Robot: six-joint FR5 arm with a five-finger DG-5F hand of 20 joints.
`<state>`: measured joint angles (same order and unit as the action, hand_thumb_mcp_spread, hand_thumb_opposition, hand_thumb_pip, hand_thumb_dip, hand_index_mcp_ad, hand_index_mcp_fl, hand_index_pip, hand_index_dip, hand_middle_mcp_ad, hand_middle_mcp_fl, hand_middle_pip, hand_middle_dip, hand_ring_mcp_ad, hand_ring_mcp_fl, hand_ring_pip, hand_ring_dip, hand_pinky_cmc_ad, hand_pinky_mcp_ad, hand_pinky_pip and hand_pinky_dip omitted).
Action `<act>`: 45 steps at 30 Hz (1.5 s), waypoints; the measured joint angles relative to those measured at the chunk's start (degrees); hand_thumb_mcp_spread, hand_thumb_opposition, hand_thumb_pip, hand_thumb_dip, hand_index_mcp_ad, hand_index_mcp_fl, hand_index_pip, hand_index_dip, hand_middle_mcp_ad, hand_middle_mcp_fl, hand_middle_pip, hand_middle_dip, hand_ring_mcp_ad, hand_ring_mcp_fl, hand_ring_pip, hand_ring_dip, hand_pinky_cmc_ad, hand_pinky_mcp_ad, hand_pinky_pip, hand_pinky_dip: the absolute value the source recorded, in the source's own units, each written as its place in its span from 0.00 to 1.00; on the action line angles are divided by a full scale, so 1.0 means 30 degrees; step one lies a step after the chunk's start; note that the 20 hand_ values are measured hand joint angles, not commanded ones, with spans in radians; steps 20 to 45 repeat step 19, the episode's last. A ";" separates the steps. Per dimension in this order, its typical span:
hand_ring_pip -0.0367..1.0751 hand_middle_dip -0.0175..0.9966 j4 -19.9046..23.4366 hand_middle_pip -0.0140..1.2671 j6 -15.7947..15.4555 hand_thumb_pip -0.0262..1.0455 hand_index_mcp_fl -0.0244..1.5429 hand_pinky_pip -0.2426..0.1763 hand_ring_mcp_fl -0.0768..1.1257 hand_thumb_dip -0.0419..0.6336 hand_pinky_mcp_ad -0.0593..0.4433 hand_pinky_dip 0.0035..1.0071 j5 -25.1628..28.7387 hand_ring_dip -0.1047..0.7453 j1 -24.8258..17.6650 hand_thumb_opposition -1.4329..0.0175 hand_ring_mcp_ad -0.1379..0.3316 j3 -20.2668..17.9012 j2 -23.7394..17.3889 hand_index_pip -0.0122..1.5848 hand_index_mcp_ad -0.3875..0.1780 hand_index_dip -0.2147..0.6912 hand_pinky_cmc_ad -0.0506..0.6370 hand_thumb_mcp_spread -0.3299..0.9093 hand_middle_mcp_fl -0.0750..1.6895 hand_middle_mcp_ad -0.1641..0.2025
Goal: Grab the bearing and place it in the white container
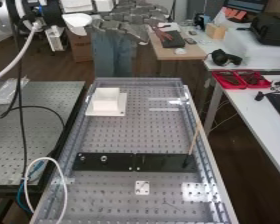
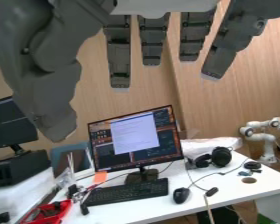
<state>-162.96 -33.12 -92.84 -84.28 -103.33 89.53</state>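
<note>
The dark grey robot hand (image 1: 129, 24) was at the top of the frame in the high view, beside the white arm (image 1: 1, 17) at upper left. In the wrist view the hand (image 2: 47, 65) was released, its fingers straight and spread, its thumb apart from them. Two small silvery round pieces (image 1: 104, 159) sat on the left half of a long black rectangular plate (image 1: 164, 162), below the centre of the frame; which one was the bearing I could not tell. The white square container (image 1: 106, 104) stood upper left of centre, on the perforated metal bench (image 1: 150, 137). A thin light-coloured stick (image 1: 194, 139) leaned by the black plate's right end.
</note>
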 joint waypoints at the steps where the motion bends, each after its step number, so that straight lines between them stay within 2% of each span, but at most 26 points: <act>1: 0.11 0.20 -0.0024 0.11 -0.0080 0.65 0.03 0.36 0.06 0.42 0.55 0.55 0.0044 0.23 0.0042 0.45 0.68 0.0053 0.0062 0.49 0.57 0.22 0.57 0.46 0.05 0.60; 10: 0.11 0.20 -0.0606 0.11 -0.0557 0.65 0.03 0.36 0.06 0.42 0.56 0.54 0.0070 0.23 0.0234 0.45 0.68 0.0470 0.0456 0.44 0.57 0.22 0.57 0.46 0.05 0.61; 14: 0.11 0.20 -0.1312 0.11 -0.0822 0.63 0.03 0.37 0.06 0.42 0.59 0.52 0.0018 0.23 0.0358 0.45 0.68 0.0823 0.0560 0.36 0.57 0.23 0.57 0.46 0.05 0.61; 19: 0.11 0.20 -0.1527 0.11 -0.0900 0.63 0.03 0.37 0.06 0.39 0.61 0.52 -0.0227 0.23 0.0552 0.45 0.68 0.0909 0.0574 0.24 0.57 0.26 0.57 0.46 0.05 0.60; 45: 0.11 0.20 -0.1527 0.11 -0.0900 0.63 0.03 0.37 0.06 0.39 0.61 0.52 -0.0227 0.23 0.0552 0.45 0.68 0.0909 0.0574 0.24 0.57 0.26 0.57 0.46 0.05 0.60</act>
